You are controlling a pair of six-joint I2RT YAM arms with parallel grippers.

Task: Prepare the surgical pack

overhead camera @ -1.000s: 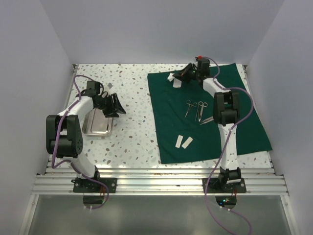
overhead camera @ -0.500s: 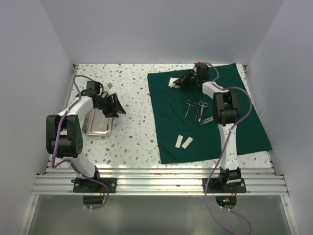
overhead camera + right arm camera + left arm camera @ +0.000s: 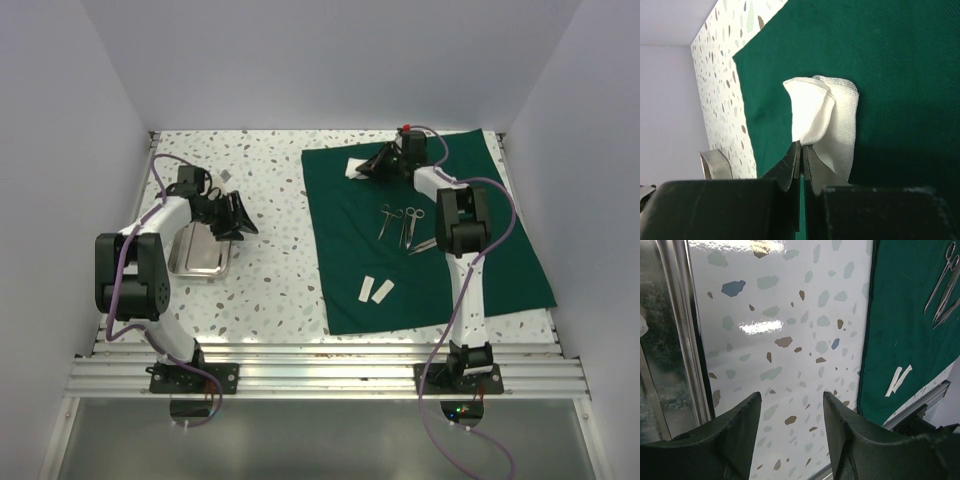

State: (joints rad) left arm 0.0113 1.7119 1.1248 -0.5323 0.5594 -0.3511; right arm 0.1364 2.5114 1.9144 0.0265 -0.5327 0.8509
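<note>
Matte cloth drape (image 3: 900, 60), woven gauze (image 3: 826, 114), shiny steel tray (image 3: 198, 264).

The white-shelled left arm (image 3: 168, 213) and right arm (image 3: 468, 290) carry bulky black joint housings, and a thin purple cable (image 3: 153, 178) loops along each. The matte black left hand (image 3: 791, 407) and right hand (image 3: 801, 152) have tapered, curved fingers.

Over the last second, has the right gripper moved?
Yes, slightly. In the top view the right gripper has shifted away from the drape's far edge, toward the instruments, and pinches the gauze.
</note>
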